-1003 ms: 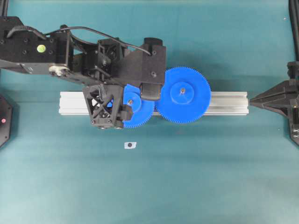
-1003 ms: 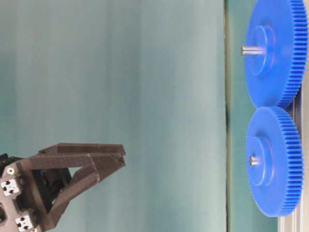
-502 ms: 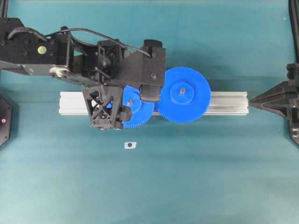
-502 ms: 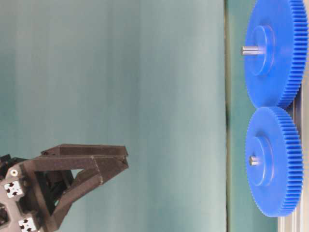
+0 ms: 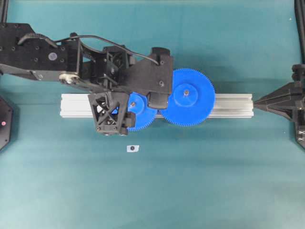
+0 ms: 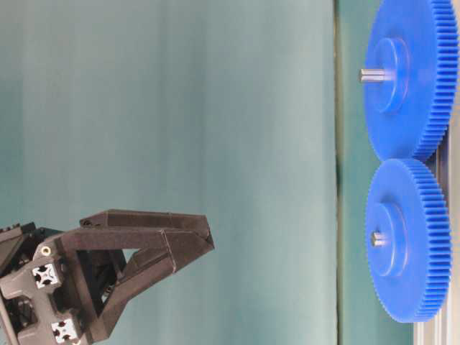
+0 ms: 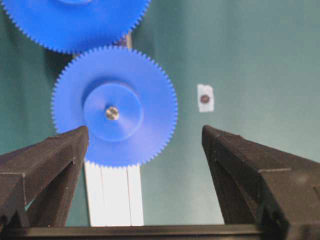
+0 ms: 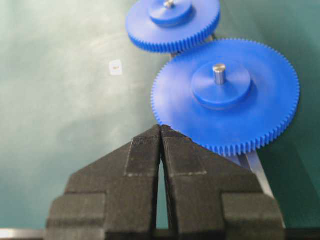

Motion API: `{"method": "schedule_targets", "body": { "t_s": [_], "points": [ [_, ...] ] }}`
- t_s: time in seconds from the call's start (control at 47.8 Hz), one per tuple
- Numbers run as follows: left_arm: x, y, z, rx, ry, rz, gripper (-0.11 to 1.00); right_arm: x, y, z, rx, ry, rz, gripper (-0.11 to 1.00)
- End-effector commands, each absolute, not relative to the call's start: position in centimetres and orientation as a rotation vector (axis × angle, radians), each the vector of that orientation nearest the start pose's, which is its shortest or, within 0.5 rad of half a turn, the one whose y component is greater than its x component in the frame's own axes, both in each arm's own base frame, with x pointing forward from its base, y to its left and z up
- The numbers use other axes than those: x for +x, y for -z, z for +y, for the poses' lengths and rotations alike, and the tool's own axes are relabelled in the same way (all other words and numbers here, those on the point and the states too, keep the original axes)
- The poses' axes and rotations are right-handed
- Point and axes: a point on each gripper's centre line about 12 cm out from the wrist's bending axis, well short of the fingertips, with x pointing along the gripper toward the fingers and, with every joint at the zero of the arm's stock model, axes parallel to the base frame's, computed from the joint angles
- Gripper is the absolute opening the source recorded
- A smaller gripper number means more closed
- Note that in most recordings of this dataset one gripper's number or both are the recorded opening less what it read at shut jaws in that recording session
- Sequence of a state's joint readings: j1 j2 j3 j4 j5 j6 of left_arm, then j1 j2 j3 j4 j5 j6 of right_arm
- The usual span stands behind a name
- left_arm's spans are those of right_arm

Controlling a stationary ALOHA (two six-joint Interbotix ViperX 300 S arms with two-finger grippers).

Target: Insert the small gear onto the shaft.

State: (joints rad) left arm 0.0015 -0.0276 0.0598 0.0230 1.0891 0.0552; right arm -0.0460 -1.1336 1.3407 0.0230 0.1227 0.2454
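The small gear (image 5: 141, 114) (image 7: 125, 140) lies flat on the aluminium bar, meshed with the larger gear, and the shaft's silvery tip shows in its hub. A flat marker, a tiny pale piece with a dark centre, lies alone on the green mat in front of the bar. Above the small gear hangs my left gripper (image 5: 136, 107) (image 7: 144, 131), open wide, holding nothing; the table-level view puts it well clear of the gear (image 6: 406, 241). At the bar's right end my right gripper (image 5: 259, 101) (image 8: 160, 129) is shut and empty.
The larger blue gear (image 5: 187, 98) (image 8: 225, 95) sits on the grooved aluminium bar (image 5: 228, 105), a metal pin standing up from its hub. Green mat surrounds the bar. Black arm bases stand at both side edges.
My left arm has shifted a little to the right, and its open gripper has come closer to the gears. The gears, shaft and right gripper have not moved.
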Motion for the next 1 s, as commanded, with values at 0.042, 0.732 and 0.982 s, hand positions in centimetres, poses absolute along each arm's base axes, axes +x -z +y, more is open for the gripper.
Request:
{"method": "schedule_targets", "body": {
  "t_s": [0.042,0.732,0.982],
  "points": [
    [40.2,-32.1,0.2,0.07,0.02,1.097,0.87,16.0,-21.2,-0.7,0.278,0.088,0.309,0.07],
    [40.6,-31.1,0.2,0.071,0.02,1.12,0.87,15.8,-20.9,-0.7,0.275,0.086,0.294,0.07],
    [40.8,-30.7,0.1,0.071,0.021,1.132,0.87,15.7,-20.8,-0.7,0.278,0.086,0.288,0.07]
  ]
}}
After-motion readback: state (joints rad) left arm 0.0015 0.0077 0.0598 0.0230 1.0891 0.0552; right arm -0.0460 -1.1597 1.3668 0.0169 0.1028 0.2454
